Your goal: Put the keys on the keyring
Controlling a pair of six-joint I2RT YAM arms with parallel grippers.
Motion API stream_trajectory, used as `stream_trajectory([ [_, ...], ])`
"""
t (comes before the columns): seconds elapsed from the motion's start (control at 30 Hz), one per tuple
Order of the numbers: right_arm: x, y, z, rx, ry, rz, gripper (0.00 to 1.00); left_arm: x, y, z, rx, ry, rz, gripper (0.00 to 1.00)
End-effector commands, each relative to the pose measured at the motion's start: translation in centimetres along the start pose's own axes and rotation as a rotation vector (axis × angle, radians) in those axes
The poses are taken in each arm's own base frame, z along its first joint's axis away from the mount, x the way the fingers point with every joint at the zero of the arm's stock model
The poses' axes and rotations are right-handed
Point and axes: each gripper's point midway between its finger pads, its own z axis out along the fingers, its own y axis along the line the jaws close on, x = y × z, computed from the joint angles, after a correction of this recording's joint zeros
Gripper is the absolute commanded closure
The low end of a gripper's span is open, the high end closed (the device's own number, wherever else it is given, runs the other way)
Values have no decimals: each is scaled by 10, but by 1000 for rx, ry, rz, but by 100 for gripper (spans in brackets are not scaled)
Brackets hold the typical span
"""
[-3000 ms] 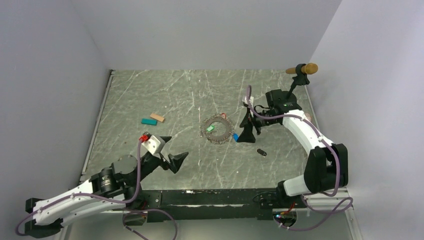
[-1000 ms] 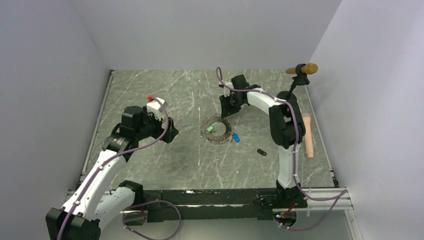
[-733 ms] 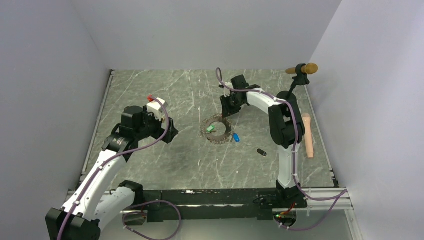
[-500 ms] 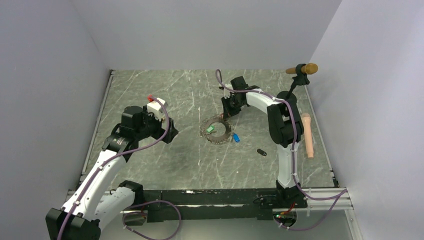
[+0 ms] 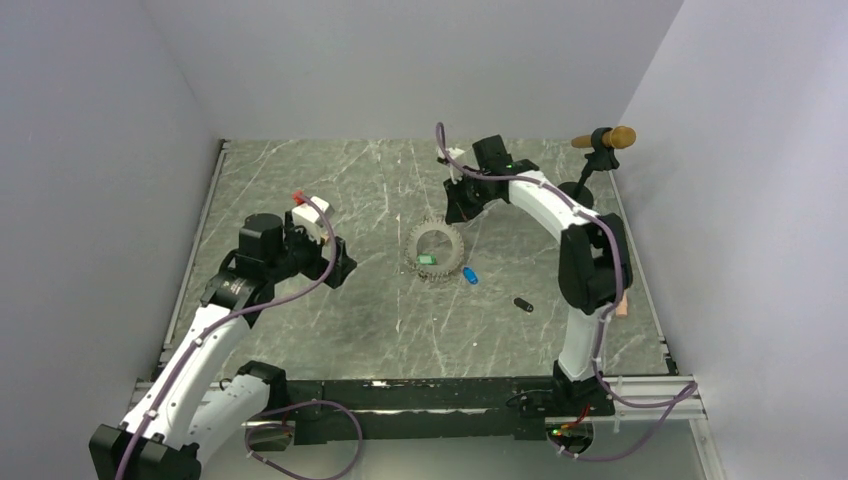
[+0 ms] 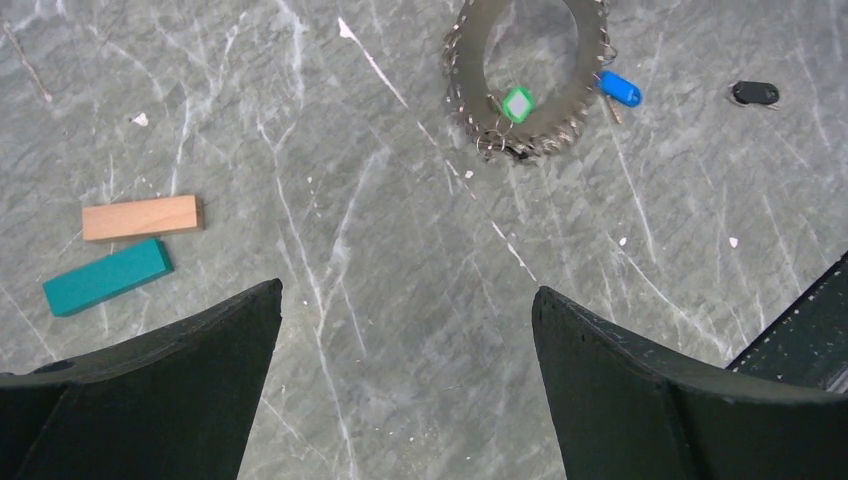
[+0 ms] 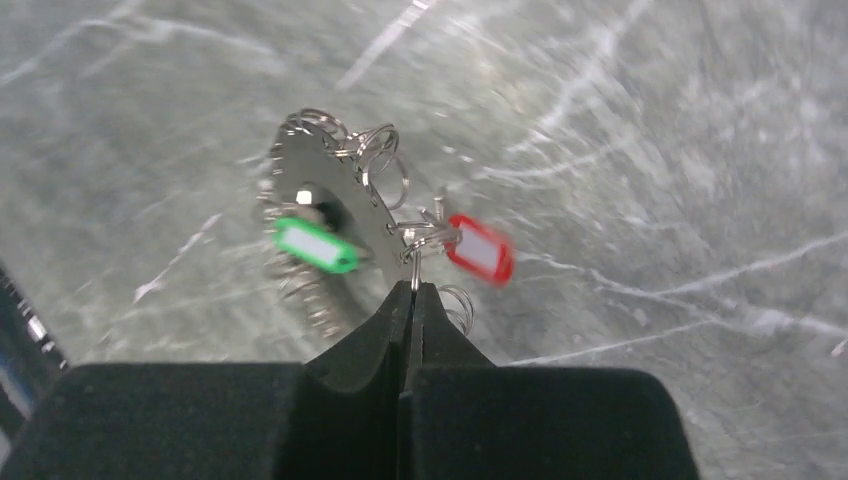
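Starting with the right gripper, its fingers are seen pressed tight together on a thin silver wire loop at the rim of the dark grey jagged metal keyring. The red-headed plastic key is found just beside those fingertips, joined to the rim by small silver rings, though it is blurred. The green-headed key is seen against the ring's band. The blue-headed key is laid on the grey marbled table just beside the ring's outer edge, and the black-headed key is left well apart to the right. Over on the other side, the left gripper is held above bare table with its jaws spread wide and nothing between them. A tan wooden block and a teal rectangular block are spotted side by side.
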Motion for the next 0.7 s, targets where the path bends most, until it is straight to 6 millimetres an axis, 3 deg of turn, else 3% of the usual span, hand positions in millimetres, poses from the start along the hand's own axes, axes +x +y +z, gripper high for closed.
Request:
stream_trajectory([
  [0.0,-42,66,-65,-235,-155,-305,100,-16,-17,-7,94,-84,59,0],
  [0.17,-32,118,-107,-403,-203,-553,100,-31,-46,-19,242,-218,140,1],
  [0.37,1,165,-141,-504,-219,-888,100,-41,-93,-44,491,-426,295,2],
  [0.5,26,181,-149,-549,-157,-1066,100,-50,-111,-60,583,-521,320,3],
  [0.67,58,185,-130,-458,170,-1153,100,-56,-124,-59,624,-498,316,7],
])
